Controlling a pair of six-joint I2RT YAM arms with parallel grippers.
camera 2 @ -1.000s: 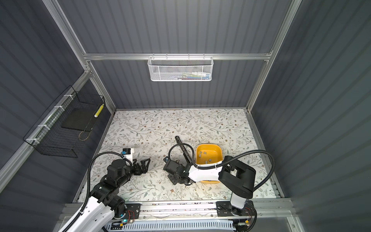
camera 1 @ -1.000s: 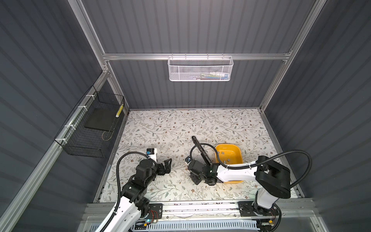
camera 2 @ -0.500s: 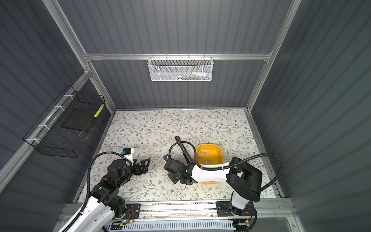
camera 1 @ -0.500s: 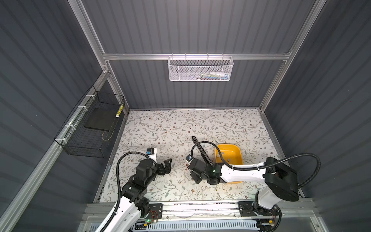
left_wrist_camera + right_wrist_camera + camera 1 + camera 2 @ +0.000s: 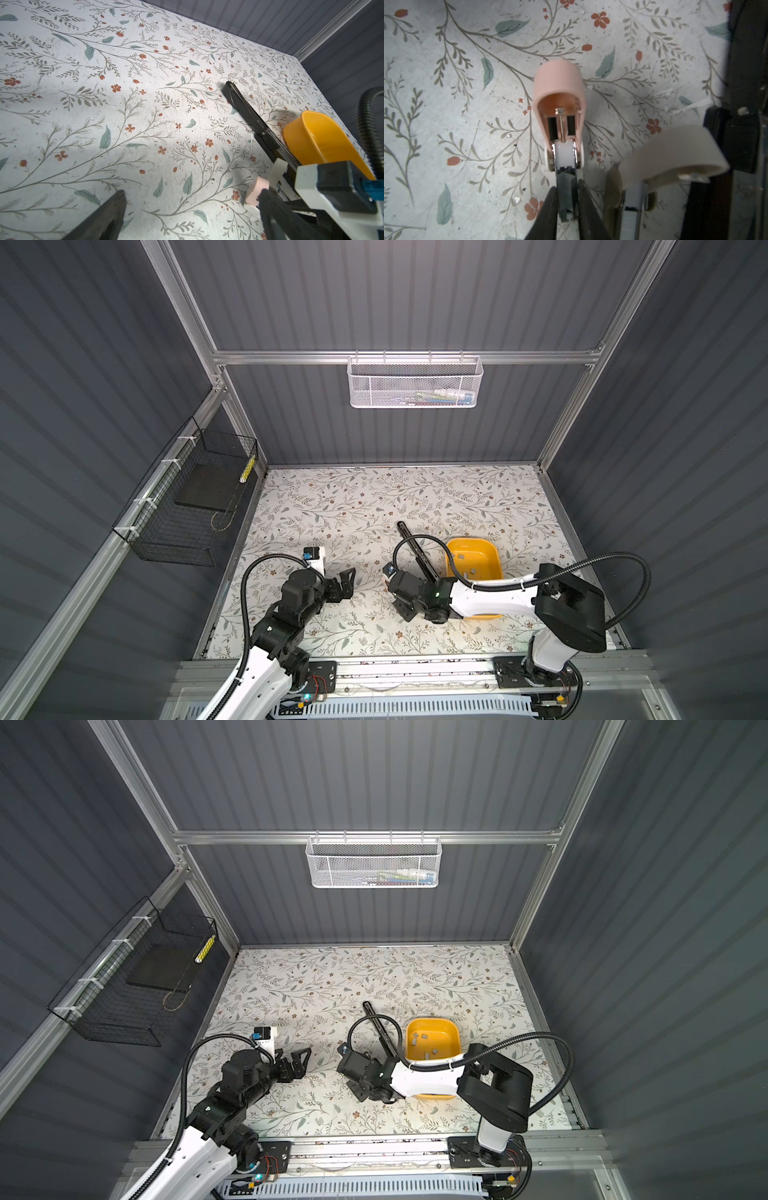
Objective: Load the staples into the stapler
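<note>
Your right end effector (image 5: 566,188) clasps the metal magazine of the pink stapler (image 5: 558,87), whose lid is swung open, near the middle of the bench (image 5: 332,506) front edge. Your left end effector (image 5: 348,584) hangs spread and empty toward the left edge. The staples (image 5: 462,556) lie in the yellow bowl (image 5: 471,540), right of centre. Judged progress: stapler opened; no strip picked or loaded yet.

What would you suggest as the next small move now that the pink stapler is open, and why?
Probably send the left gripper, open and empty, toward the yellow bowl for one strip of the staples. The right gripper appears clamped on the metal rail of the pink stapler, whose lid is tipped up, and neither gripper holds a strip.
</note>
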